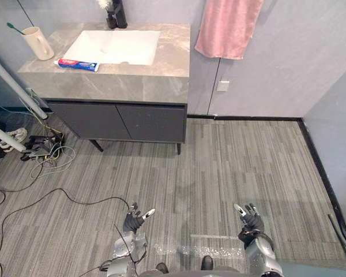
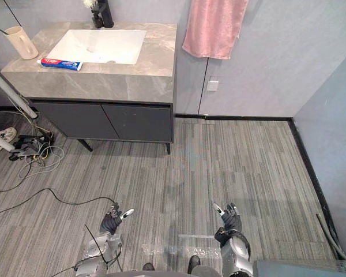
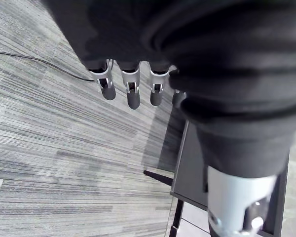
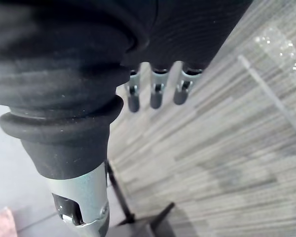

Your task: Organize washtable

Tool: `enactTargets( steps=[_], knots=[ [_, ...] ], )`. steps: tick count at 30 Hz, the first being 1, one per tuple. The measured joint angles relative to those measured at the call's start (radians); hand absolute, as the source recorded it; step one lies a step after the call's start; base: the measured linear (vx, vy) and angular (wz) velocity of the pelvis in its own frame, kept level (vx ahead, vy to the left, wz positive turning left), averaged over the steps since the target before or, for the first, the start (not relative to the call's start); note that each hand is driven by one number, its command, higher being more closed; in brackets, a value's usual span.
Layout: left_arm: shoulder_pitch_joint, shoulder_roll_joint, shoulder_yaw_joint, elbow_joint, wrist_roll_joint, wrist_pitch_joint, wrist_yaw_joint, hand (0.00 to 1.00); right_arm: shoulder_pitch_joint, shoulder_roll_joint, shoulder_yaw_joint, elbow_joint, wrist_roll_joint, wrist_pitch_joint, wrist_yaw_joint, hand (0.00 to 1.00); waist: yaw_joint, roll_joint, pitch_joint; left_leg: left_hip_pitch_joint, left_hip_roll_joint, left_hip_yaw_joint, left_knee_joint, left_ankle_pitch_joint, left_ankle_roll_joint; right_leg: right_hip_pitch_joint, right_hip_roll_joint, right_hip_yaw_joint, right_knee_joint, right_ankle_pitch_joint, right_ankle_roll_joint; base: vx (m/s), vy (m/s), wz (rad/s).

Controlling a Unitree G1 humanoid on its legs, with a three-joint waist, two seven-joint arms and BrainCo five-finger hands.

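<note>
grey washtable (image 1: 155, 81): toothpaste (image 1: 78, 64) beside sink (image 1: 112, 46), cup (image 1: 39, 44) | striped floor (image 1: 236, 156) | left robot hand (image 1: 132, 221), right robot hand (image 1: 252, 220) wide

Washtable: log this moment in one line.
left hand: open, empty, above floor | right hand: open, empty, above floor | red-white-blue toothpaste tube: lying on grey stone washtable beside white sink | beige mug: holds green toothbrush
</note>
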Motion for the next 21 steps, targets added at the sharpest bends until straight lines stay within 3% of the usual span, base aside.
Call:
enactTargets(
  steps=[13, 21],
  knots=[
    [0.064, -0.019, -0.016, -0.005, -0.054, 0.003, -0.001, 0.0, 0.068, 0.024, 0.02, 0.004, -0.041, 0.02, -0.013, 0.0, -0.01, 0.0, 0.0, 0.0, -0.002, 0.004, -0.005, 0.013, 0.019, -0.002, 0.0, -0.002, 0.0, 0.008, -0.012, -0.07, -0.034, 0.0],
    [0.065, -0.018, -0.035, -0.006, -0.056, 0.004, 0.003, 0.0, 0.075, 0.027, 0.049, 0.003, -0.042, 0.02, -0.022, 0.0, -0.014, 0.0, -0.003, -0.006, -0.006, 0.029, -0.03, 0.028, 0.044, -0.015, 0.006, 0.004, -0.033, 0.031, -0.045, -0.11, -0.031, -0.06]
  ],
)
